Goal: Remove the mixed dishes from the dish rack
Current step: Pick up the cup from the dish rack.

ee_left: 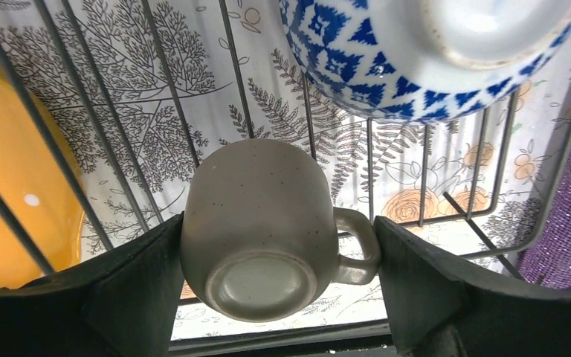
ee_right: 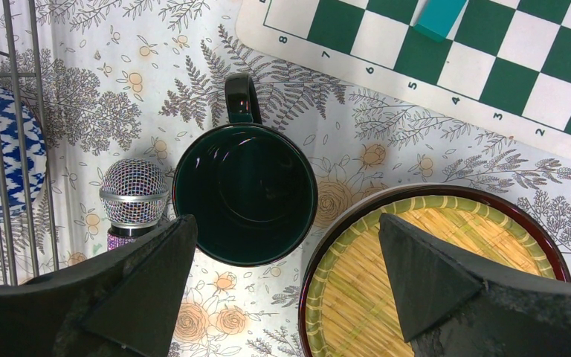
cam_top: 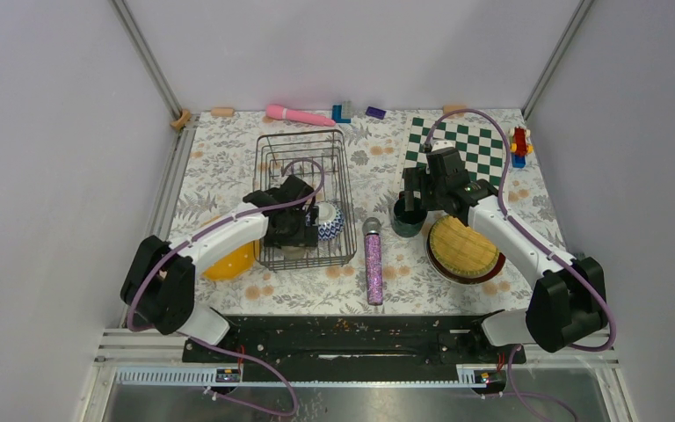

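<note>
1. One yellow plate [cam_top: 228, 262] lies on the flower-patterned tabletop [cam_top: 228, 158], outside the left near corner of the dish rack [cam_top: 301, 134] and partly under the left arm.
2. The single black wire dish rack stands left of centre and holds two dishes: one small greyish cup [ee_left: 256, 223] and one patterned bowl [cam_top: 330, 221].
3. The left gripper [cam_top: 292, 224] reaches down into the near end of the rack. Its jaws grasp the cup, which stands upside down with its base towards the wrist camera. One pad lies against the cup's wall, the other against its handle.
4. The blue-and-white bowl sits just beyond the cup at the rack's right side, with its foot turned towards the left wrist camera.
5. One glittery purple microphone [cam_top: 373, 264] lies on the tabletop between the rack and the mug.
6. One dark teal mug [ee_right: 245, 193] stands upright on the tabletop, its handle pointing to the far side.
7. The right gripper [ee_right: 284, 223] hovers over the mug with its jaws released and spread wide, holding nothing.
8. Two plates are stacked just right of the mug: a straw-patterned plate [ee_right: 357, 297] with a pale green edge rests on a dark red-rimmed plate [ee_right: 320, 260].
9. One green-white chessboard [cam_top: 466, 149] lies beyond them, with one teal block [ee_right: 439, 16] on it.
</note>
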Robot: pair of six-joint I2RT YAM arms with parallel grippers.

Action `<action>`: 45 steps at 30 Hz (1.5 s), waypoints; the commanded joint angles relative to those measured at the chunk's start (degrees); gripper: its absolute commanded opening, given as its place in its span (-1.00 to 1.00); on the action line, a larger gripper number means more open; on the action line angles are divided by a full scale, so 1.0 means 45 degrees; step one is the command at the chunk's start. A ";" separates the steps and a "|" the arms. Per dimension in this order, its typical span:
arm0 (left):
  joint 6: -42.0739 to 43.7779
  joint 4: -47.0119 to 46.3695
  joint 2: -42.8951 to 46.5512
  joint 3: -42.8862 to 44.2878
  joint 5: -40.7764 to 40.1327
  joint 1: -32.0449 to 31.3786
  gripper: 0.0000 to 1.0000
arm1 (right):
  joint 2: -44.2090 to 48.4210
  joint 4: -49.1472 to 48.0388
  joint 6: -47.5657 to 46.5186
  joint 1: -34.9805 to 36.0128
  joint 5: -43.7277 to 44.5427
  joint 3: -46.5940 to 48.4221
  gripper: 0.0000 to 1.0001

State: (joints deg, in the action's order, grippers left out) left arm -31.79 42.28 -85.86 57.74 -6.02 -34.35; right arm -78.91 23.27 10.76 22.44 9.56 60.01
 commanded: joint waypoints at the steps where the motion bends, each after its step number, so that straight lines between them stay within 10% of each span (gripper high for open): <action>1: -0.0161 -0.0275 0.0987 0.0063 -0.0455 -0.0023 -0.32 | 0.0284 -0.0283 -0.0034 -0.0054 -0.0072 0.0050 0.99; 15: 0.0788 -0.2118 0.3928 0.0705 -0.1185 -0.0023 -0.35 | 0.2281 -0.1783 0.1518 -0.0044 -0.3543 -0.0625 0.98; 28: 0.3168 -0.8096 0.7034 -0.1216 0.3598 -0.0023 -0.35 | 0.2673 -1.1005 0.9333 0.0086 -1.0295 -0.2246 0.83; 45: 0.4172 -1.0378 0.7460 -0.1805 0.6832 -0.0023 -0.36 | 0.0252 -1.3785 1.2940 0.2303 -1.1251 -0.1035 0.57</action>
State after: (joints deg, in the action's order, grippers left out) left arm -14.90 3.90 -53.67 50.00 19.51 -34.35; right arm -77.03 -31.90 64.88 31.09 -37.26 52.56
